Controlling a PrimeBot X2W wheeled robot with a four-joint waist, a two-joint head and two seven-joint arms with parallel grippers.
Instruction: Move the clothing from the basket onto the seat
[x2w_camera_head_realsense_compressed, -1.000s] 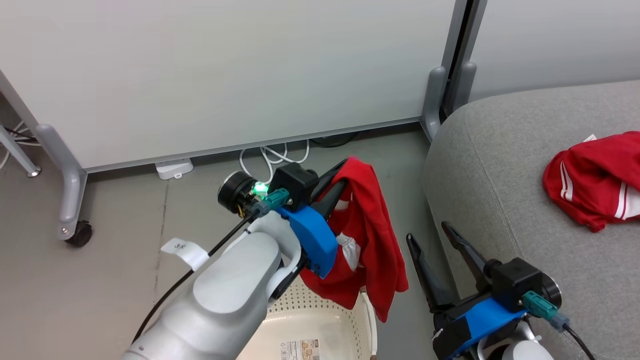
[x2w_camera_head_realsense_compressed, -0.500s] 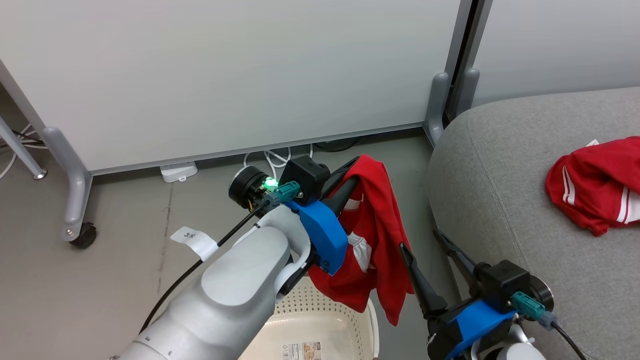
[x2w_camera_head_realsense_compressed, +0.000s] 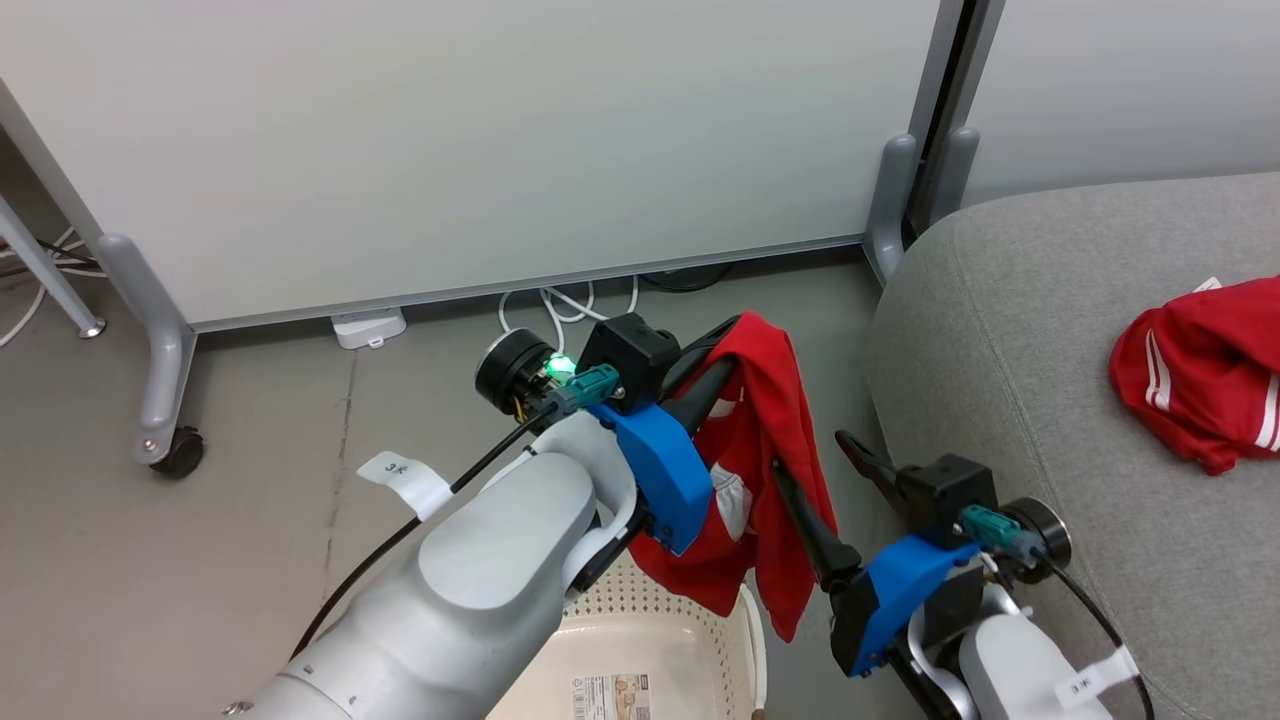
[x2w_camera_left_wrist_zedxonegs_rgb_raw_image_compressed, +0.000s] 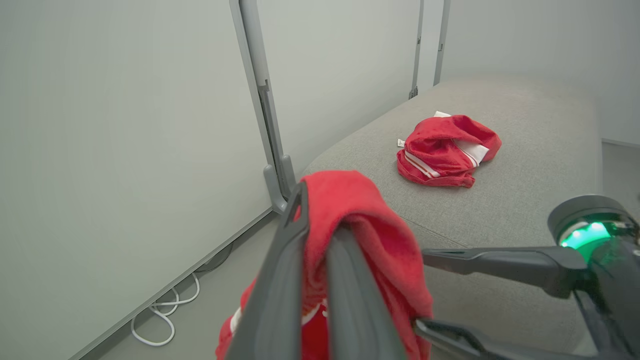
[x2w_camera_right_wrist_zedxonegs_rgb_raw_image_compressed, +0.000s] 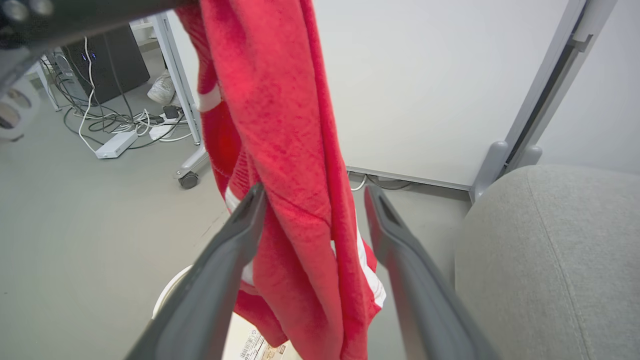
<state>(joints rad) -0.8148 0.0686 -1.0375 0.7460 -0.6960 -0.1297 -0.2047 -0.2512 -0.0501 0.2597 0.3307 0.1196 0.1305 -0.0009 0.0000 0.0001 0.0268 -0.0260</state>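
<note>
- Rising from the 5 o'clock corner of the head view, the right gripper (x2w_camera_head_realsense_compressed: 812, 452) is now sitting closer to the hanging cloth than a second ago. Its dark fingers are overlapping the cloth's edge instead of standing apart from it. The head camera has also swung a little, so the whole scene is lying slightly further toward 3 o'clock.
- The left gripper (x2w_camera_head_realsense_compressed: 735, 330) is reaching from 7 o'clock toward the centre of the head view. Its jaws are pressed together and pinching the top fold of a red garment (x2w_camera_head_realsense_compressed: 775, 420).
- That red garment is hanging free in the air, draping down toward 6 o'clock, with a white panel showing partway down. Its lower folds are dangling over the far rim of the basket (x2w_camera_head_realsense_compressed: 650, 620), which is standing on the floor at 6 o'clock.
- In the right wrist view the right gripper's jaws are spread wide, and the red garment (x2w_camera_right_wrist_zedxonegs_rgb_raw_image_compressed: 280, 100) is hanging down between them. They are not closing on it, and I cannot tell whether either finger is touching the fabric.
- A second red garment (x2w_camera_head_realsense_compressed: 1200, 370) with white stripes is lying crumpled on the grey seat (x2w_camera_head_realsense_compressed: 1050, 330) at 3 o'clock, well apart from both grippers.
- Behind, at 12 o'clock, a white partition (x2w_camera_head_realsense_compressed: 500, 150) is standing on the floor, with white cables (x2w_camera_head_realsense_compressed: 560, 305) curling under its lower edge.
</note>
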